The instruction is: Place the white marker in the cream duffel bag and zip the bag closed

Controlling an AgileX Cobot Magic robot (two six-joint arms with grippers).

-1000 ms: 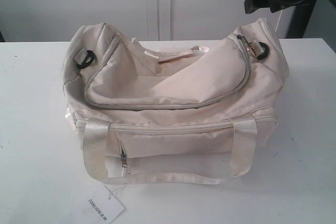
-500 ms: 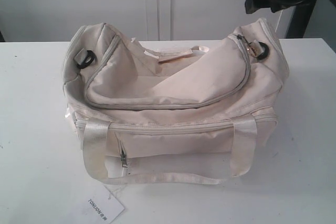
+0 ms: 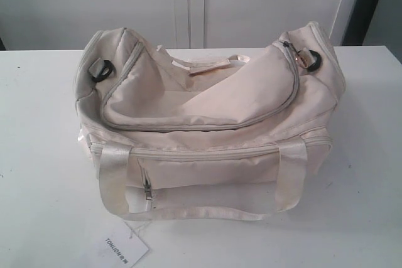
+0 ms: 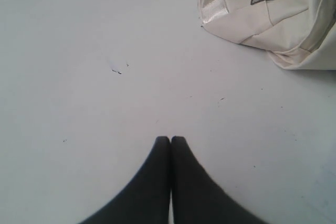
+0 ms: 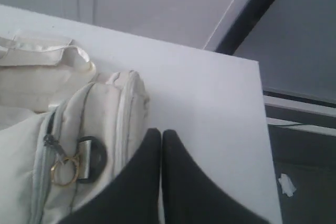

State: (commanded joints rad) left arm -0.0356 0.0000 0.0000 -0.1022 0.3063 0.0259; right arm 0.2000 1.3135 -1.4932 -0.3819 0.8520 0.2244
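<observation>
The cream duffel bag (image 3: 207, 123) lies on the white table, its curved top zipper run all the way round and the gold ring pull (image 3: 306, 59) at its right end. No white marker shows in any view. My left gripper (image 4: 170, 139) is shut and empty over bare table, apart from the bag's corner (image 4: 262, 14). My right gripper (image 5: 160, 131) is shut and empty, hovering beside the bag's end (image 5: 79, 145) near the gold ring pull (image 5: 64, 170). Neither arm appears in the exterior view.
A white hang tag (image 3: 124, 248) lies at the table's front edge below the bag. The satin handles (image 3: 188, 213) drape over the bag's front. The table's right edge (image 5: 260, 129) drops off beside the right gripper.
The dark right arm that hung at the top right of the exterior view has left that view. The bag has not moved.
</observation>
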